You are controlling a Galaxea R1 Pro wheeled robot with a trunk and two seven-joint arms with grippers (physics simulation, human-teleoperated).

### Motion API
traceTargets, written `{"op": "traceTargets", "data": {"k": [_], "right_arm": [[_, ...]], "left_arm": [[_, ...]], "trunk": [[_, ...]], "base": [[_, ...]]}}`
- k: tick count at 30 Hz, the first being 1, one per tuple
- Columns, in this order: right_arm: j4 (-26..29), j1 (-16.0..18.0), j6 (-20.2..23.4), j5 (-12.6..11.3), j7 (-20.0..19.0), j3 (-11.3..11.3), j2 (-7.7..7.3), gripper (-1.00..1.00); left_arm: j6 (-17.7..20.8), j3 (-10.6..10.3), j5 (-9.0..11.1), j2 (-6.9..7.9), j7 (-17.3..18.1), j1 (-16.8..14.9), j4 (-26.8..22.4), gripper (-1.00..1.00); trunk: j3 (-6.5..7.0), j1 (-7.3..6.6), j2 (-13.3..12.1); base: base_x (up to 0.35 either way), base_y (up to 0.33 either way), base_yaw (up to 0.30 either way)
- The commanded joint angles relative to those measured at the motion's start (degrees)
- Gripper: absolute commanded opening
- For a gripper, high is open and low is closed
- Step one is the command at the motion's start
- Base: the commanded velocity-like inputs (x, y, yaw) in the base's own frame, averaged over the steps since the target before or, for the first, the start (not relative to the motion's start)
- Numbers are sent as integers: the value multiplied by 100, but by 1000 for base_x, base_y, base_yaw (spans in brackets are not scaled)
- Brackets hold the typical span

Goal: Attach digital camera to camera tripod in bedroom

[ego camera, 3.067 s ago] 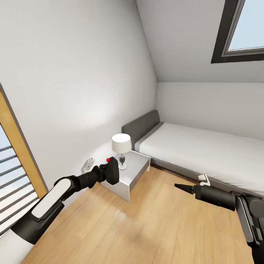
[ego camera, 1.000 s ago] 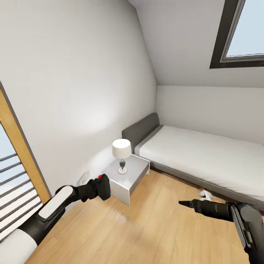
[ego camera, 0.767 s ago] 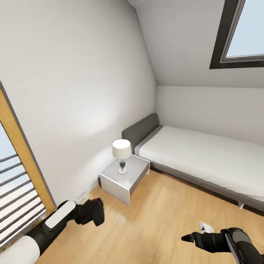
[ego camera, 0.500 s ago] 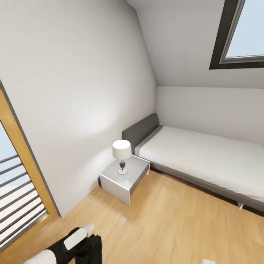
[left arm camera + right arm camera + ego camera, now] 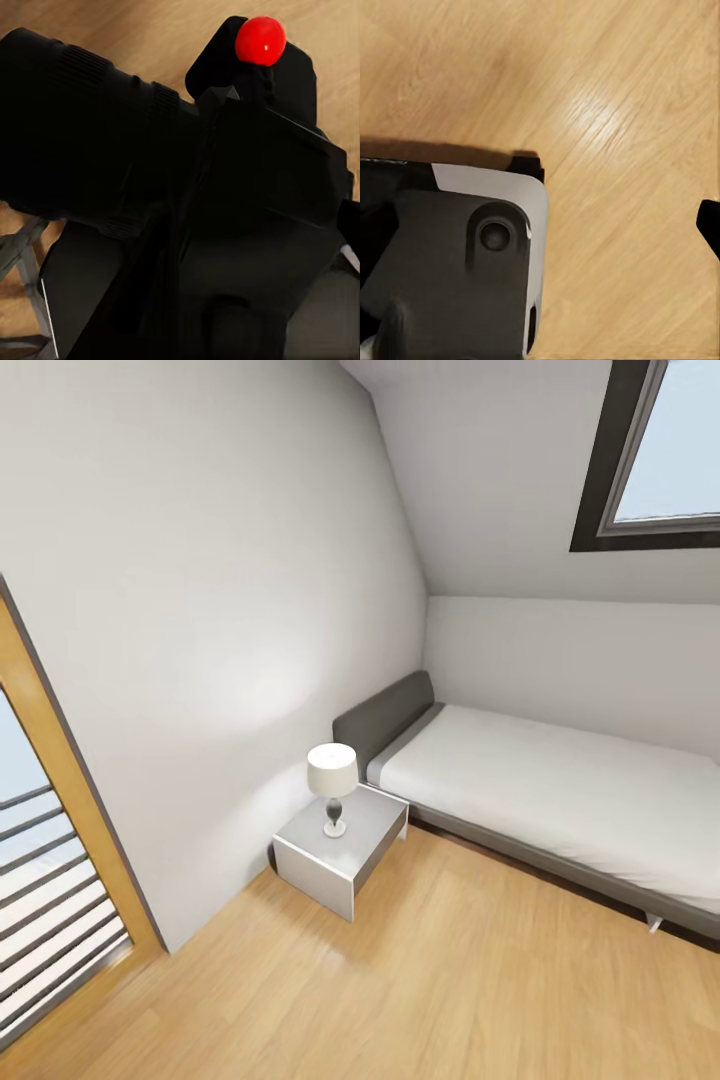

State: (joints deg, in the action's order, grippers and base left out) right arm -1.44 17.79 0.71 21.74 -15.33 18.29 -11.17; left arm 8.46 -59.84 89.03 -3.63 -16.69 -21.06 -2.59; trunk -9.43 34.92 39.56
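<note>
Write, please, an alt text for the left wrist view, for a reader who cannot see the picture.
A matte-black digital camera with a bright red dot button on top takes up most of the frame, very close to the lens. Light wood plank floor shows behind it, and a pale grey part of the robot's base sits at one edge.

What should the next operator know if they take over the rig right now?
Left hand: the left wrist view shows the digital camera close against it, red button visible, apparently held; the fingers are hidden.
Right hand: its state cannot be told; the right wrist view shows wood floor and part of the robot's body.
Scene: the head view shows the bed, a nightstand and a lamp.
Done: camera apparently in hand, robot in the bedroom.
Left: find the tripod and mount the camera.
</note>
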Motion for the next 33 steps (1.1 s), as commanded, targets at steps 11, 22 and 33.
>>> {"op": "traceTargets", "data": {"k": [11,22,33], "right_arm": [[-41,-384,-330,35,109,56,88,100],[-40,-399,-402,32,210,71,107,100],[-40,-399,-622,33,214,78,90,100]], "left_arm": [[-498,-77,-104,123,378,534,193,-100],[-910,-81,-81,369,410,739,240,-100],[-1057,-79,-54,475,455,759,242,-100]], "trunk": [[190,-241,-435],[388,-482,-876],[585,-724,-1318]], "base": [[0,0,0],[0,0,0],[0,0,0]]}}
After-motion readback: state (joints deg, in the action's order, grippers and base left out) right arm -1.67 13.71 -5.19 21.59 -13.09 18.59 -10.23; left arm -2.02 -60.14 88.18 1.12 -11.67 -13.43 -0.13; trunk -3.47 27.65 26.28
